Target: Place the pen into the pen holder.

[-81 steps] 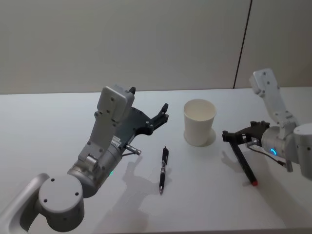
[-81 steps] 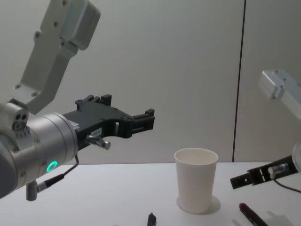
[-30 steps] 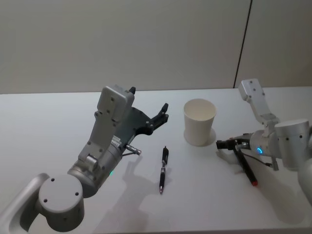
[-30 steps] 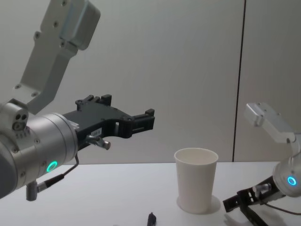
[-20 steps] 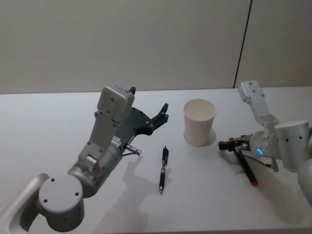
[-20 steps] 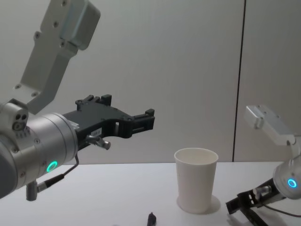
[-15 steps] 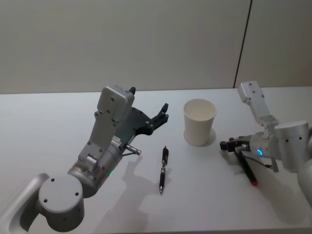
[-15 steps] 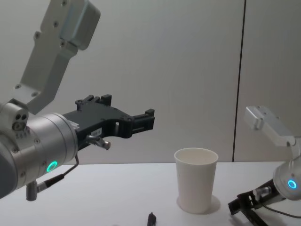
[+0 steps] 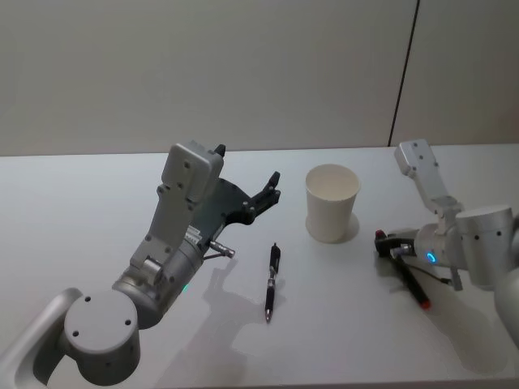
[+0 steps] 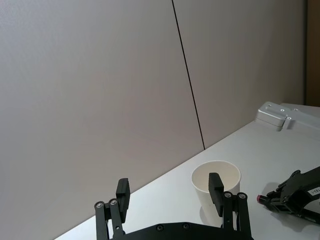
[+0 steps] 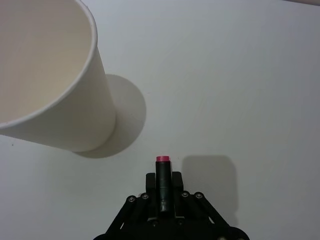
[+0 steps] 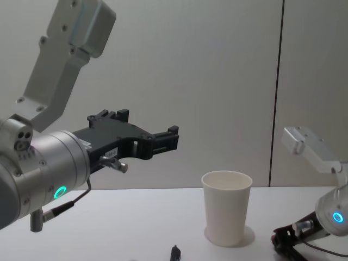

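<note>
The pen holder (image 9: pixel 332 204) is matt white paper, smooth-walled, with a rolled rim. The counter (image 9: pixel 97 203) is smooth, matt white and takes soft shadows. The left gripper (image 10: pixel 169 186) and the right gripper (image 11: pixel 163 179) look like matt black plastic, with small bright metal screws at the joints. The arm shells (image 9: pixel 188 182) are satin silver-grey; metal or painted plastic, I cannot tell. The black pen (image 9: pixel 272 284) has a faintly glossy plastic barrel. The pink-ended pen (image 11: pixel 162 167) is dark and matt. The wall (image 9: pixel 243 73) is plain matt.
</note>
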Controlling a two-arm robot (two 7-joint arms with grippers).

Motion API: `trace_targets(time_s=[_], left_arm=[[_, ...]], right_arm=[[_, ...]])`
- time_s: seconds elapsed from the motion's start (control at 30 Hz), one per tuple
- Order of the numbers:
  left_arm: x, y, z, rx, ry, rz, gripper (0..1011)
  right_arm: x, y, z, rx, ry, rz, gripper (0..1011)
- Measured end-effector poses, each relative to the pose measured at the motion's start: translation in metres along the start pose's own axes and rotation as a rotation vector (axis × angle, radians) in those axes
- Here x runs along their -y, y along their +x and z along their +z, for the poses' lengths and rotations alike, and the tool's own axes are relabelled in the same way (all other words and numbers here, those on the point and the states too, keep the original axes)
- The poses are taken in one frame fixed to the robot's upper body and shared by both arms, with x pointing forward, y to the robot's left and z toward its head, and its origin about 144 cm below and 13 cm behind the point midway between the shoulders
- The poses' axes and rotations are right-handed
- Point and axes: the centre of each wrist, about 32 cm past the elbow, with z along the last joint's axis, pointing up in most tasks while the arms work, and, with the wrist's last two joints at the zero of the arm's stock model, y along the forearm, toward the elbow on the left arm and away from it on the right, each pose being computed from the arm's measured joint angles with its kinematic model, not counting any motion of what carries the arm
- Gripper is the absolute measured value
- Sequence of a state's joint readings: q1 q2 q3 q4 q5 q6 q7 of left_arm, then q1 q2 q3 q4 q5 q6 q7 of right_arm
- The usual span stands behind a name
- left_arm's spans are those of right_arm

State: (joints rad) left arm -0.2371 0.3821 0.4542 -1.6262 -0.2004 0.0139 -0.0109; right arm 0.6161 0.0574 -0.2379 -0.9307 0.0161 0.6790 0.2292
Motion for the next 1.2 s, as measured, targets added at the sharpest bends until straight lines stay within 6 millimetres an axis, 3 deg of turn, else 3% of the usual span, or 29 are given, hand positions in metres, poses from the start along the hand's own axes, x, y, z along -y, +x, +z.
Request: trace_targets(time_s=[0.53, 1.2], left_arm=[[0.000, 0.000, 0.000, 0.000, 0.000, 0.000, 1000], [0.000, 0.000, 0.000, 0.000, 0.000, 0.000, 1000]], right_arm=[[0.002, 0.001, -0.001, -0.007, 0.040, 0.008, 166], [0.019, 0.003, 0.008, 0.035, 0.304, 0.005, 166]])
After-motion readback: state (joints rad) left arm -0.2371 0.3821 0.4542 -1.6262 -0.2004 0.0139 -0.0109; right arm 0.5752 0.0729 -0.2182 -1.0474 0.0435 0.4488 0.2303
